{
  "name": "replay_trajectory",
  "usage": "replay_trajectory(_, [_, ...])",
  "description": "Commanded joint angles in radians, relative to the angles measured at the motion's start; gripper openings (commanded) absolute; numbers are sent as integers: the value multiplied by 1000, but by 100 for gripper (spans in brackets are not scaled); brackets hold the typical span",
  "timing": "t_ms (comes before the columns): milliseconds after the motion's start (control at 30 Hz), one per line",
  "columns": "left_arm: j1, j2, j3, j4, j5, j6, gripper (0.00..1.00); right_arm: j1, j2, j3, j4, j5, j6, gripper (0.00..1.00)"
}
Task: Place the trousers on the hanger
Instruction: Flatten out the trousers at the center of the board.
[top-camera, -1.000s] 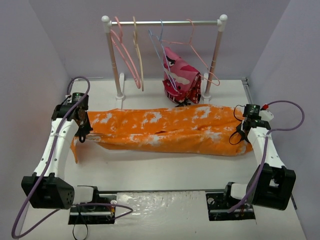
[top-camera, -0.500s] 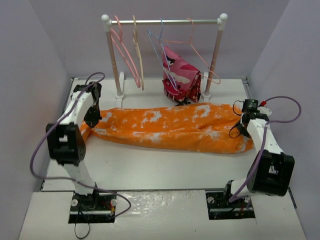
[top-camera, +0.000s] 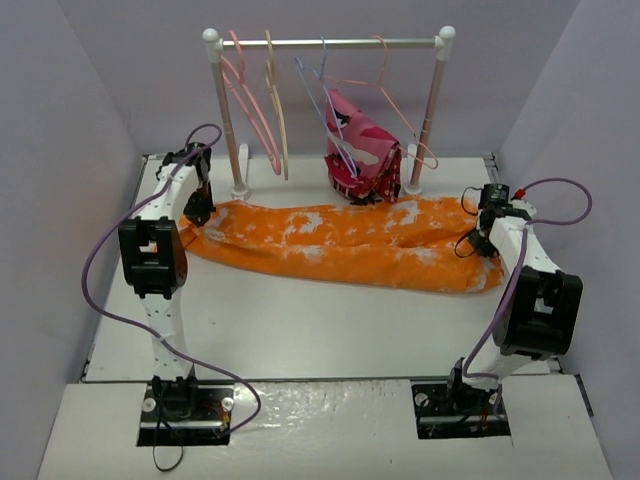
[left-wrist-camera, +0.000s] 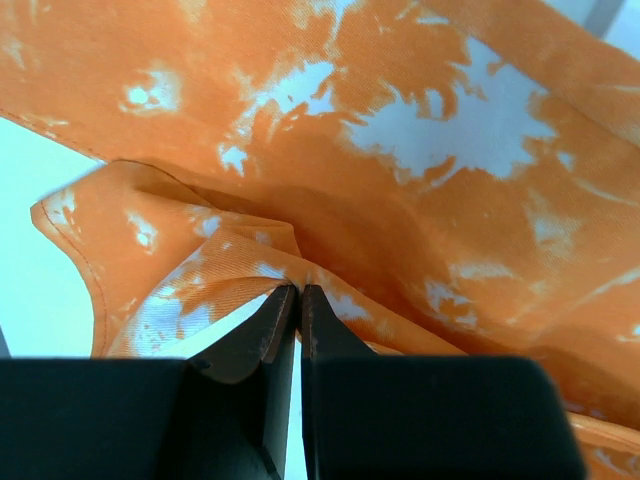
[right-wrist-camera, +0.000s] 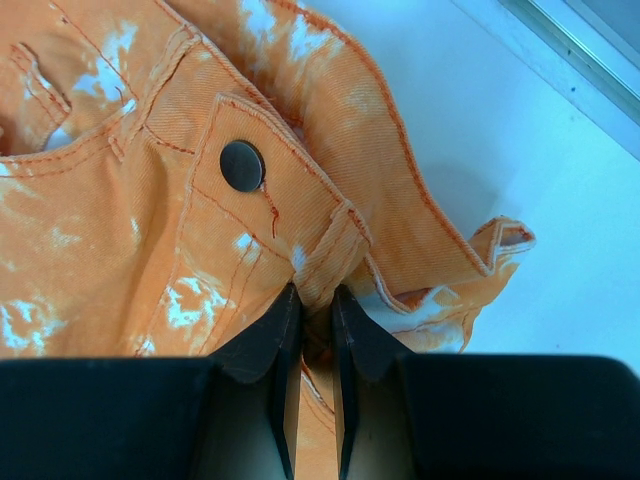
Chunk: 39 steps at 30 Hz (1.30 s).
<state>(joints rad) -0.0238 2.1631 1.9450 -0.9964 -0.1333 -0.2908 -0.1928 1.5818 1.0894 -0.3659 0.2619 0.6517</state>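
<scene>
The left gripper (left-wrist-camera: 297, 292) and right gripper (right-wrist-camera: 312, 295), each clamped on the trousers (top-camera: 340, 245), have dragged them up-frame toward the pink hanger (top-camera: 256, 122); letting go probably comes next.

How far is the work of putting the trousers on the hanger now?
Done: the left gripper is shut on a leg hem and the right gripper on the waistband of the trousers. In hand: they hold the cloth stretched along the table. Left: the pink hanger hangs on the rail, with no trousers on it.
</scene>
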Motion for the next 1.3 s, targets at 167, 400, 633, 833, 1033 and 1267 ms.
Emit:
replay_trajectory(167, [4, -290, -155, 31, 23, -76, 0, -4, -49, 92, 45, 97, -1, 0])
replay_trajectory(400, [4, -602, -452, -46, 32, -92, 0, -10, -121, 39, 45, 118, -11, 1])
replay_trajectory(633, [6, -810, -609, -210, 60, -59, 0, -19, -98, 55, 3, 140, -30, 1])
replay_trajectory(833, [-4, -699, -525, -255, 49, -7, 0, -15, -34, 84, -6, 140, 1, 6])
replay_trajectory(1033, [-9, -444, -385, -161, 50, -14, 0, 6, 68, 117, -6, 147, 8, 11])
replay_trajectory(1267, [-10, -159, -138, -109, 20, 10, 0, 37, 109, 151, -5, 147, -20, 24])
